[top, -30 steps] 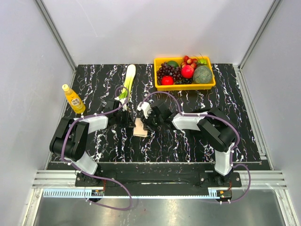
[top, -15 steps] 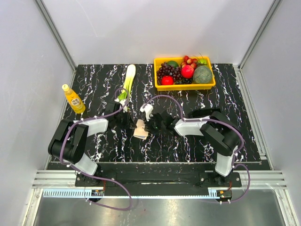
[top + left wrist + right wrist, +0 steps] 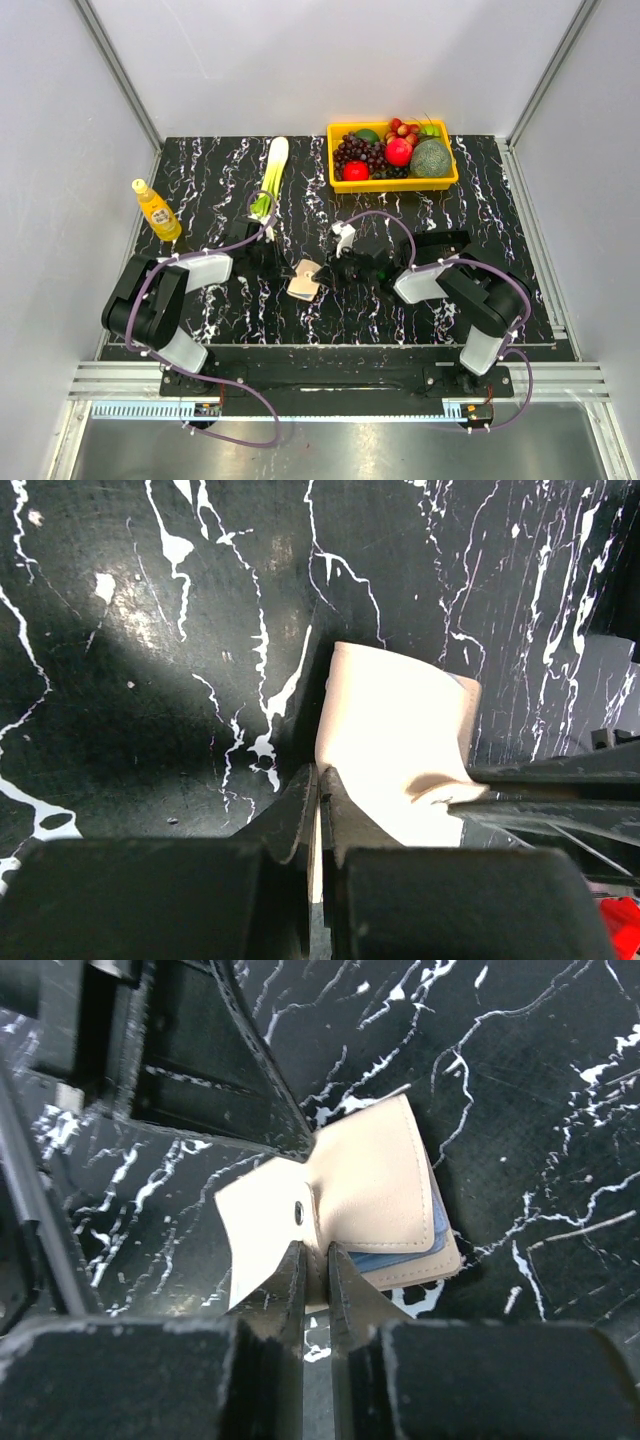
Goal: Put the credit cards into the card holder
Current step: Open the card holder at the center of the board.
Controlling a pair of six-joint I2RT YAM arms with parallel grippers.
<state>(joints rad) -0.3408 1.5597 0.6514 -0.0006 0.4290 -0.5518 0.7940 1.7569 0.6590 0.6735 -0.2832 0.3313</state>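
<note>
The left gripper pinches a beige folded card holder (right gripper touching its side) on a black white-veined marble tabletop.

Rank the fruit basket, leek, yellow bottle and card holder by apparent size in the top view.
1. fruit basket
2. leek
3. yellow bottle, close to the leek and standing upright, so this order is unsure
4. card holder, clearly smallest

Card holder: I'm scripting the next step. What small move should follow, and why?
Probably the right pincer should peel its flap back to open the card holder wider: the left pincer pinches the other edge, and its inside barely shows.
</note>
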